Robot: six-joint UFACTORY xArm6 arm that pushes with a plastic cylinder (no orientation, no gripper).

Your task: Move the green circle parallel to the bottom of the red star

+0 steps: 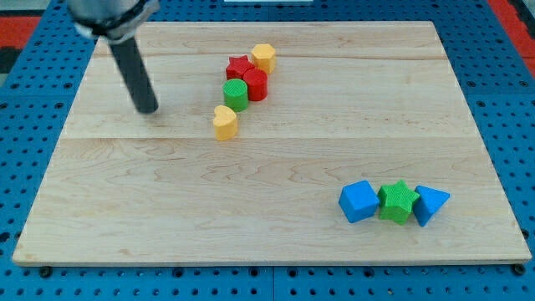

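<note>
Green circle (236, 94) sat well to the view's right of my tip (148, 107), touching the red star (239, 68) above it and a red cylinder (256, 84), yellow blocks (225, 122) beside, tip a bare rod on the wooden board (167, 201), touching no block.

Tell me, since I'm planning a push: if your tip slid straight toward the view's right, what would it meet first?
From my tip, probably the lower yellow block, just below the green circle; depth is uncertain, so it might pass between them.
</note>
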